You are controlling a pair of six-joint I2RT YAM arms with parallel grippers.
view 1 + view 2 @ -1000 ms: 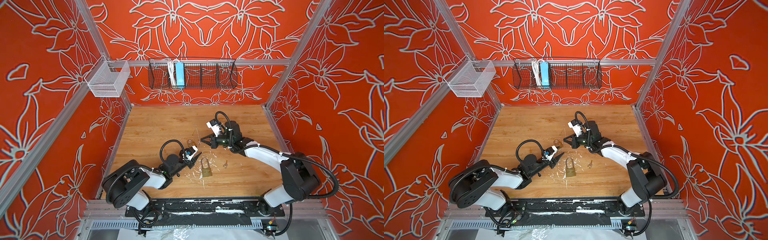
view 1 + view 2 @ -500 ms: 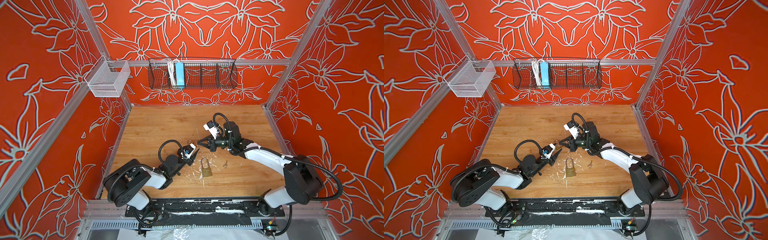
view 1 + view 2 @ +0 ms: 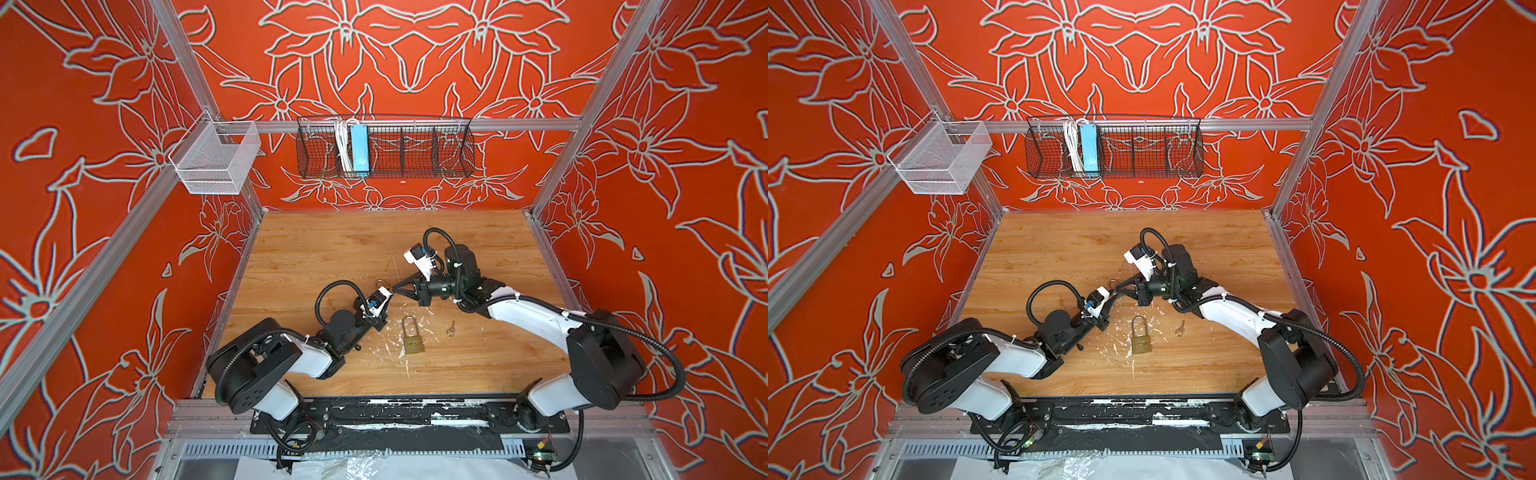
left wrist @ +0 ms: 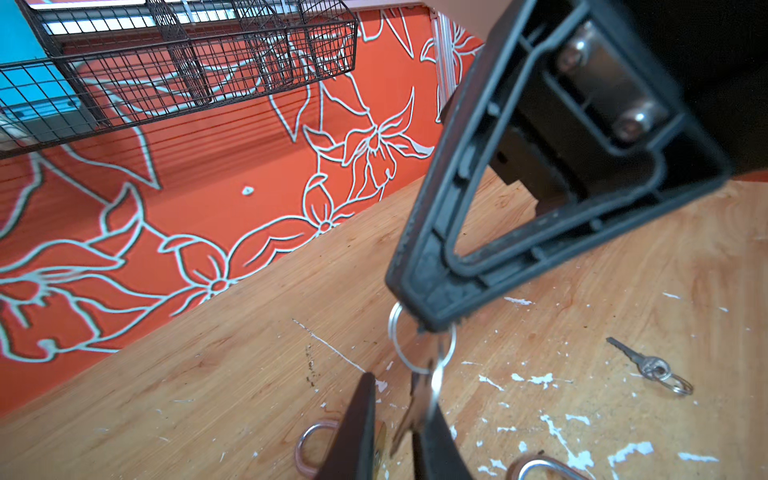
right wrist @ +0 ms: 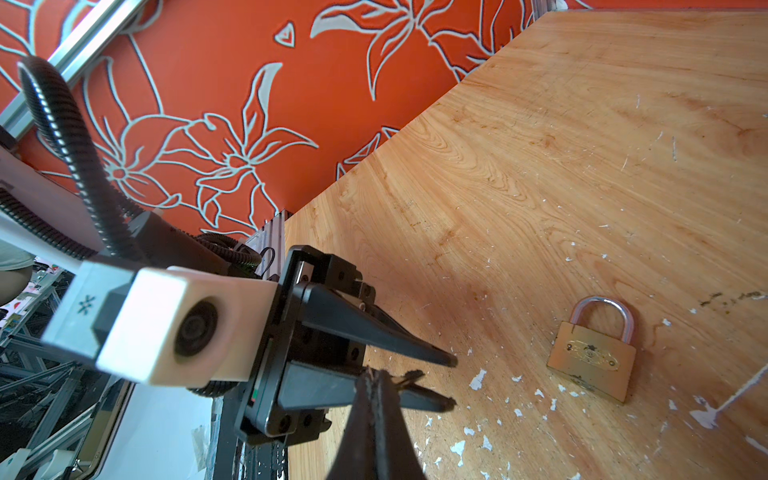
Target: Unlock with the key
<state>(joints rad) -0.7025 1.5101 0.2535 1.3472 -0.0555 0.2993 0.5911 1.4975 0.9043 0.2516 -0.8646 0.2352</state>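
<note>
Your right gripper has swung in to meet the left gripper, whose jaws have narrowed. The right is pinched shut on the key ring. The key hangs lengthwise between the left's jaws, which are apart with a gap showing. The padlock lies flat near the left, shackle toward the back wall.

Two padlocks, two keys and two wire baskets.

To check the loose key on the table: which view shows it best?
The left wrist view: the loose key shows blade and ring sharply. Both top views show only a tiny speck beside the brass padlock. The right wrist view misses it.
</note>
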